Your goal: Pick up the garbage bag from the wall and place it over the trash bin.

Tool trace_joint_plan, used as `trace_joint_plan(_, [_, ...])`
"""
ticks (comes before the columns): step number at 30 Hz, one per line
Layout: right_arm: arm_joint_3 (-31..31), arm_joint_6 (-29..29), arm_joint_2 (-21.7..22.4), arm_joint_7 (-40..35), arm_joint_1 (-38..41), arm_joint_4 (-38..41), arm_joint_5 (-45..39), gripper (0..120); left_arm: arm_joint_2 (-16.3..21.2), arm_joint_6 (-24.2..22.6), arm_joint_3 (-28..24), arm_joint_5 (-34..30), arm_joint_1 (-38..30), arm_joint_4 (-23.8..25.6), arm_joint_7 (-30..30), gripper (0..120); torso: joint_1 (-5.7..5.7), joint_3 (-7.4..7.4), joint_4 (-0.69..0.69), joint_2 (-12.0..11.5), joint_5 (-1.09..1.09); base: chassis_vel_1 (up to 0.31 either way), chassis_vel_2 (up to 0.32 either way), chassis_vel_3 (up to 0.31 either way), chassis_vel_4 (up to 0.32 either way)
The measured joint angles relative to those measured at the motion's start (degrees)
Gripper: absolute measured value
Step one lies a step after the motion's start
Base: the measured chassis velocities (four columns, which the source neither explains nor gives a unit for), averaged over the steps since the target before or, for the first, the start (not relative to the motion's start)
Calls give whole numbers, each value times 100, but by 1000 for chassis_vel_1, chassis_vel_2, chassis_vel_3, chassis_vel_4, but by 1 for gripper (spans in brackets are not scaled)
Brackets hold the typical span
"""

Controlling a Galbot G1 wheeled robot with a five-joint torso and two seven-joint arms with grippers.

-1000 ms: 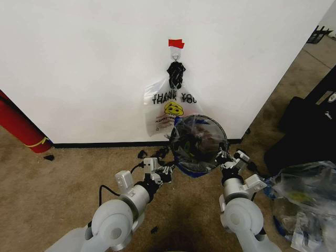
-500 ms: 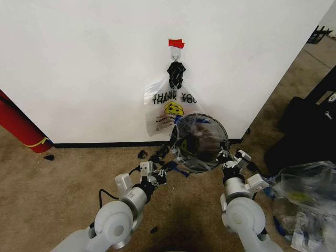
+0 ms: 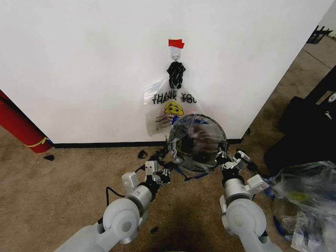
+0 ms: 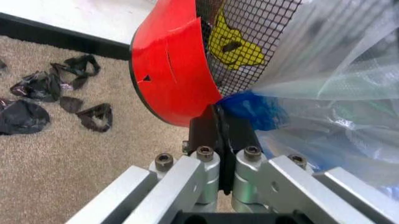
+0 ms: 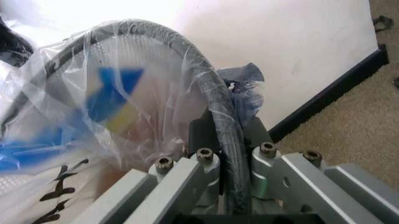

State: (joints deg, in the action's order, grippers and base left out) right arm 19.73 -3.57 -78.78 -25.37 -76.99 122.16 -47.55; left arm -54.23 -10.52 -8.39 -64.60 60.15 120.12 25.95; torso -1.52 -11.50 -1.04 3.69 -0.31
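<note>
Both arms outstretched toward wall (image 3: pixel 79 63). Left claw (image 4: pixel 223 122) pinches garbage bag (image 4: pixel 324 107) blue strip at trash bin (image 4: pixel 171 74) base; right claw (image 5: pixel 225 135) clamps bin rim.

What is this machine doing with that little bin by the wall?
The robot is holding the trash bin up near the wall with its right arm. The right pincer clamps the bin's rim; the left pincer pinches the garbage bag beside the red base. The bag already drapes over the bin. A similar bag hangs behind.
</note>
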Motion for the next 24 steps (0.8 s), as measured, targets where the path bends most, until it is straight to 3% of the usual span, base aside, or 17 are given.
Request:
trace_joint_plan(11, [-32, -50, -39, -53, -11, 14, -159, 0, -13, -106, 25, 225, 108, 35, -4, 0, 0, 0, 0, 0, -1, 0, 0, 0, 0])
trace_joint_plan(24, [76, -233, 63, -290, 84, 16, -562, 0, 304, -181, 688, 513, 595, 462, -52, 43, 0, 0, 0, 0, 0, 0, 0, 0, 0])
